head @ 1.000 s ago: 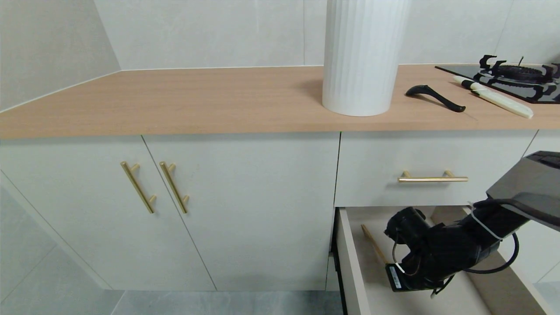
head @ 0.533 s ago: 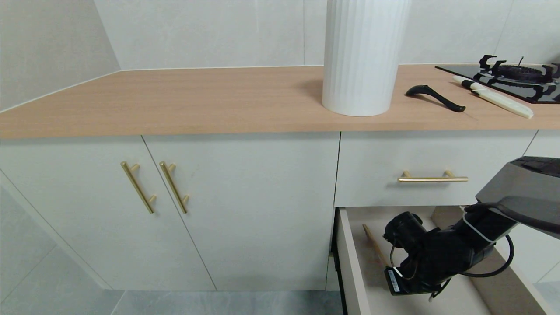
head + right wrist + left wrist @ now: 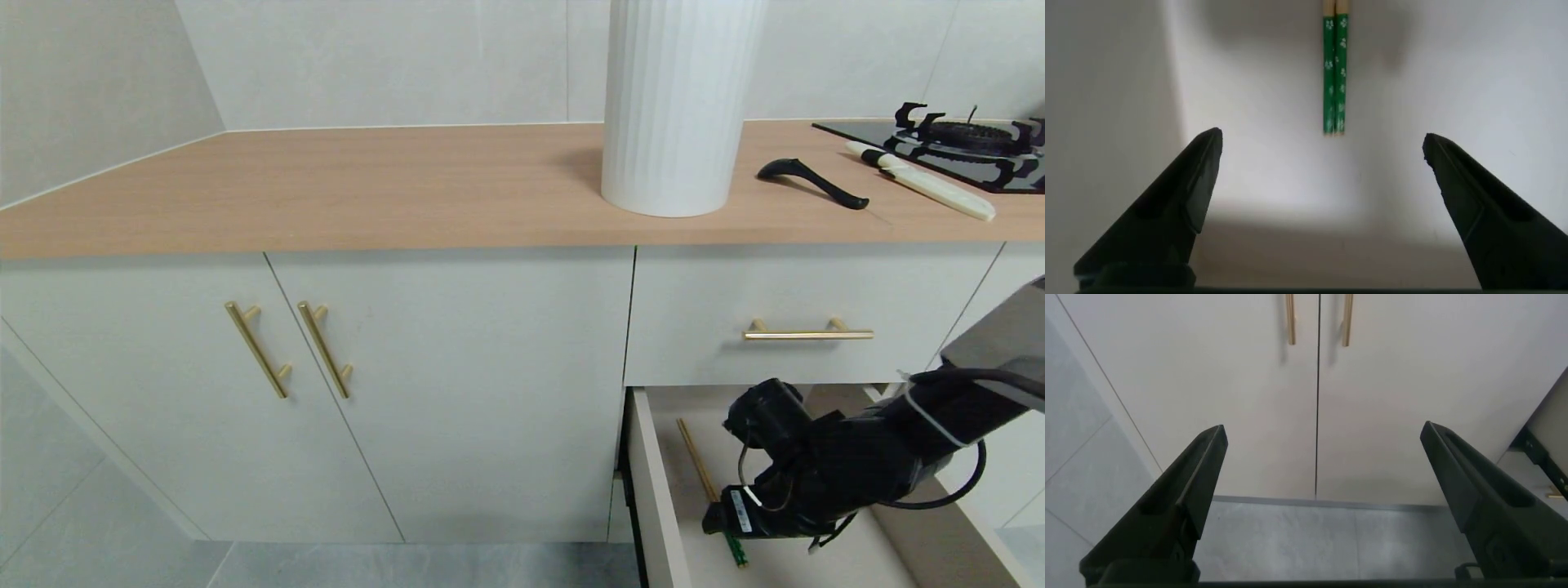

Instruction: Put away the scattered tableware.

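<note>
Down at the head view's lower right, the right gripper [image 3: 1321, 143] gapes wide, empty, above chopsticks [image 3: 1334, 73] lying in the drawer [image 3: 653, 490].

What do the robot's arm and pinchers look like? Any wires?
The right arm is chunky and black near the wrist, with a grey shell higher up. A black cable loops beside it, white bands tie it on, and a small white label sits near the end. The right gripper and left gripper each have two black wedge-shaped fingers.
</note>
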Robot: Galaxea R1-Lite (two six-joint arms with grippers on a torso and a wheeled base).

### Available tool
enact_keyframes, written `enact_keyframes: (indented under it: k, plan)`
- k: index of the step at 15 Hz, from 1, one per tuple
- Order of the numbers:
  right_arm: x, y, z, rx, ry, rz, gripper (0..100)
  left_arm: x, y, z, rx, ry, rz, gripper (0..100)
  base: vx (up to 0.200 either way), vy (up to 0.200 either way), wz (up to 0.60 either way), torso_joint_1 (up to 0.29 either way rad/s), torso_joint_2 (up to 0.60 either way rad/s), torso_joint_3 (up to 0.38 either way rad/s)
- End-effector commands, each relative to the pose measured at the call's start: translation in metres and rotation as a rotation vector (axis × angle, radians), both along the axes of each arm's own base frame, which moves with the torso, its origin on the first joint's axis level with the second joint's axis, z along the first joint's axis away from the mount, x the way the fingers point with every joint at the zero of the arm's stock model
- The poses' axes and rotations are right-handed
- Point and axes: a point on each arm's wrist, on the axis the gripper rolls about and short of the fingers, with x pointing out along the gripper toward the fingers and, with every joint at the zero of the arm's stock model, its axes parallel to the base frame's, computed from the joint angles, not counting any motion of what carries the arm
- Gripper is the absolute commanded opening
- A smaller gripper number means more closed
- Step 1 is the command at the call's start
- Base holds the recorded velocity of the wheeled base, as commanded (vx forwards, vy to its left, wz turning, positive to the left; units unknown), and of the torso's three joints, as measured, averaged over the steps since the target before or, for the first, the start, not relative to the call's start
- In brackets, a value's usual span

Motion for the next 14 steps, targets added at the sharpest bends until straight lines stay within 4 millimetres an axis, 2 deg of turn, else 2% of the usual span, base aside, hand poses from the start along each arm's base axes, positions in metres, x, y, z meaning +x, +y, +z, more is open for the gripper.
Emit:
enact_keyframes:
  k: [1, 3, 5, 6, 8, 9, 14]
  plan:
    - [-0.019, -0.009, 0.073, 0.054, -0.113, -0.009, 100, 0.000, 0.000, 0.000, -0.001, 0.001, 0.001, 100, 0.000, 0.000, 0.00, 0.000, 0.00, 0.000]
    - [-0.039, -0.026, 0.137, 0.070, -0.098, -0.057, 100, 0.000, 0.000, 0.000, -0.001, 0.001, 0.001, 100, 0.000, 0.000, 0.00, 0.000, 0.00, 0.000]
    - [-0.059, -0.051, 0.182, 0.098, -0.107, -0.122, 100, 0.000, 0.000, 0.000, -0.001, 0.001, 0.001, 100, 0.000, 0.000, 0.00, 0.000, 0.00, 0.000]
    - [-0.069, -0.064, 0.197, 0.121, -0.157, -0.138, 100, 0.000, 0.000, 0.000, -0.001, 0.000, 0.001, 100, 0.000, 0.000, 0.00, 0.000, 0.00, 0.000]
    - [-0.085, -0.086, 0.215, 0.101, -0.250, -0.122, 100, 0.000, 0.000, 0.000, -0.001, 0.000, 0.001, 100, 0.000, 0.000, 0.00, 0.000, 0.00, 0.000]
    - [-0.089, -0.090, 0.219, 0.097, -0.275, -0.125, 100, 0.000, 0.000, 0.000, -0.001, 0.001, 0.001, 100, 0.000, 0.000, 0.00, 0.000, 0.00, 0.000]
    - [-0.091, -0.091, 0.218, 0.090, -0.277, -0.118, 100, 0.000, 0.000, 0.000, -0.001, 0.000, 0.001, 100, 0.000, 0.000, 0.00, 0.000, 0.00, 0.000]
